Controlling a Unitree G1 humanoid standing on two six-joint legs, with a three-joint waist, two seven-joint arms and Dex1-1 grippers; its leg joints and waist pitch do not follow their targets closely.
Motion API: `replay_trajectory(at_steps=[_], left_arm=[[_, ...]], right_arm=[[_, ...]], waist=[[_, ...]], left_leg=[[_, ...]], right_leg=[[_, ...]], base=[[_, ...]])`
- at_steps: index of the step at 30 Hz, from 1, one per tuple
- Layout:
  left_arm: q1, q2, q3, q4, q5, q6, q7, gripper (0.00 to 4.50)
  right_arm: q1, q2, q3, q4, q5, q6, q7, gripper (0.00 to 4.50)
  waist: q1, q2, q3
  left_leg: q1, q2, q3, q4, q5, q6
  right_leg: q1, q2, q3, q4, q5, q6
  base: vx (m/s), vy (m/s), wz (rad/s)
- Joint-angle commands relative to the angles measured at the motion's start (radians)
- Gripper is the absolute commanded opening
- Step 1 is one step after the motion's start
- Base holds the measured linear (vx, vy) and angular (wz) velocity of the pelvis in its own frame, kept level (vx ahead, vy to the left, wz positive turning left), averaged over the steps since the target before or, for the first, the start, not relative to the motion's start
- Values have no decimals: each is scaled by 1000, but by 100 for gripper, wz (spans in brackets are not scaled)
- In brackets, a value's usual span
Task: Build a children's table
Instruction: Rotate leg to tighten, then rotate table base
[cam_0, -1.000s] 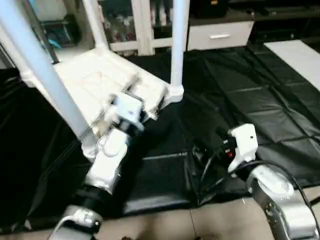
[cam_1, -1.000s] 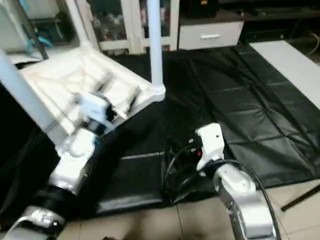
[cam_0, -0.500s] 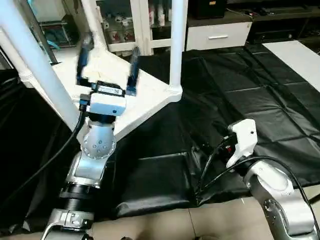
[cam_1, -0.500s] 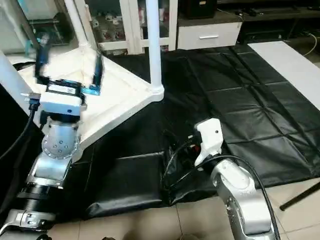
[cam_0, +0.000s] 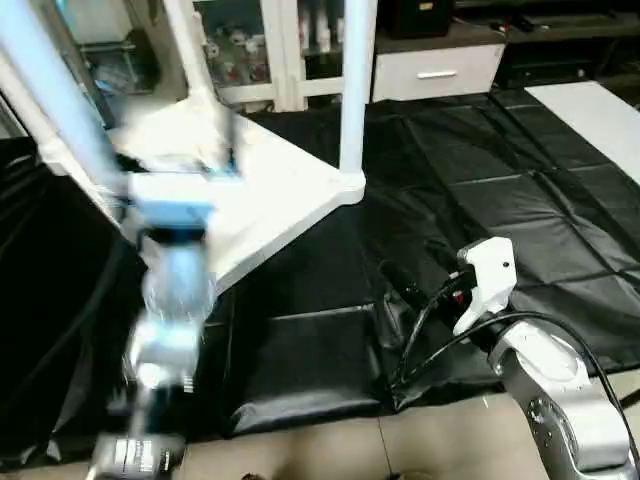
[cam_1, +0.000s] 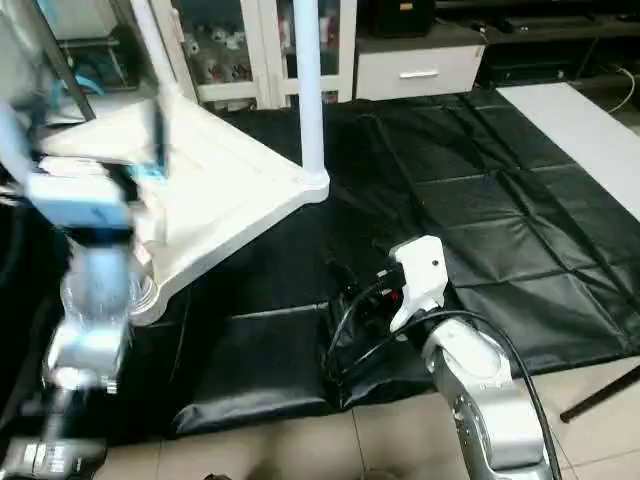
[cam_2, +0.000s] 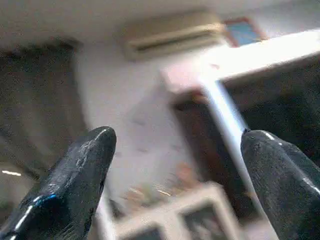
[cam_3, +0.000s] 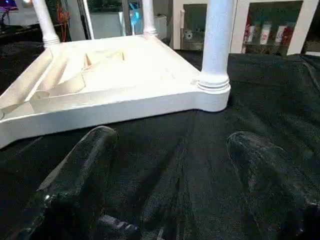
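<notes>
The tabletop (cam_1: 230, 190) lay upside down on the black cover (cam_1: 500, 200) with legs (cam_1: 309, 90) standing in its corners, seemingly nearly built; both the left gripper (cam_2: 175, 165) and right gripper (cam_3: 170, 165) gaped empty.

The left arm (cam_0: 165, 300) rises steeply from the bottom edge, blurred, wrist bent so the left gripper (cam_2: 177, 165) points upward, its 2 black fingers (cam_2: 75, 175) spread wide. The right arm (cam_0: 545, 390) lies low, and the right gripper (cam_3: 170, 175) points level, fingers apart, holding nothing.
</notes>
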Motion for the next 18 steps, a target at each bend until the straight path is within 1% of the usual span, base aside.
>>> replay_trajectory(at_steps=[1,2,3,4,5,6,8,9,10,11,12,13,14,15,16,17,18], left_arm=[[7,12,-23,-14,-49,28,-67,445],[19,17,-34,-21,-68,45,-92,445],[36,21,-32,-34,-90,71,-110,445],[50,24,-25,-46,-100,86,-117,445],[73,28,-8,-71,-120,108,-116,445],[89,30,4,-89,-133,122,-116,445],[131,37,15,-137,-165,145,-119,445],[179,49,13,-183,-175,144,-129,445],[202,54,11,-201,-174,141,-134,445],[206,54,10,-204,-173,141,-135,445],[234,52,19,-230,-151,127,-125,445],[246,49,27,-242,-136,118,-115,445],[253,45,37,-251,-124,112,-104,445],[266,30,74,-276,-83,114,-61,445],[267,29,76,-277,-81,114,-59,445],[267,28,79,-278,-78,114,-56,445],[274,22,101,-295,-52,120,-29,445]], right_arm=[[3,-1,-5,-19,12,-15,11,379],[5,-1,-4,-21,12,-17,12,379],[6,-2,-5,-23,13,-18,13,379],[9,-3,-5,-26,14,-19,13,379],[12,-4,-7,-29,16,-20,15,379],[15,-5,-9,-31,17,-20,16,379],[22,-8,-11,-37,18,-22,17,379],[29,-8,-13,-41,19,-23,16,379],[31,-7,-13,-42,19,-23,16,379],[31,-7,-13,-42,19,-23,16,379],[33,-8,-13,-43,18,-25,15,379],[33,-8,-13,-42,17,-26,15,379],[33,-8,-13,-42,16,-27,15,379],[32,-7,-11,-44,22,-29,22,379],[31,-7,-11,-44,22,-29,22,379],[31,-7,-10,-45,23,-30,24,379],[29,-14,-1,-51,36,-31,49,379]], waist=[[3,-14,-60],[1,-10,-60],[0,-13,-58],[0,-3,-56],[-2,-7,-57],[-4,-2,-57],[-11,-5,-56],[-10,-3,-55],[-12,-3,-53],[-13,-3,-53],[-14,-3,-52],[-13,-2,-51],[-14,-2,-49],[-13,-2,-48],[-16,-5,-47],[-15,-4,-47],[-17,-5,-46]], left_leg=[[18,41,-27,-83,-307,23],[18,42,-26,-84,-316,18],[17,41,-25,-84,-323,14],[18,40,-27,-86,-337,10],[19,41,-26,-85,-344,7],[16,40,-28,-86,-345,4],[16,41,-28,-87,-356,4],[19,42,-28,-87,-370,3],[17,44,-29,-90,-378,3],[18,44,-29,-89,-382,3],[21,43,-28,-89,-399,-2],[22,44,-29,-90,-406,-5],[24,44,-29,-91,-423,-11],[28,44,-29,-91,-440,-19],[23,44,-31,-92,-442,-22],[22,43,-32,-93,-441,-23],[24,41,-32,-92,-453,-23]], right_leg=[[26,-16,16,-62,-263,-141],[25,-13,16,-62,-256,-140],[26,-14,17,-62,-259,-138],[26,-15,16,-63,-274,-136],[26,-14,16,-64,-278,-134],[30,-15,16,-62,-271,-135],[30,-14,15,-63,-270,-137],[28,-13,15,-66,-285,-135],[30,-13,15,-66,-292,-132],[28,-12,15,-66,-296,-130],[25,-10,15,-68,-314,-123],[25,-11,15,-70,-322,-119],[22,-10,15,-74,-347,-110],[19,-10,16,-76,-368,-102],[23,-10,16,-75,-369,-96],[24,-11,16,-76,-378,-91],[20,-10,16,-78,-399,-81]], base=[[0,0,0],[0,0,0],[0,0,0],[0,0,0],[0,0,0],[0,0,0],[0,0,0],[0,0,0],[0,0,0],[0,0,0],[0,0,0],[0,0,0],[0,0,0],[0,0,0],[0,0,0],[0,0,0],[0,0,0]])
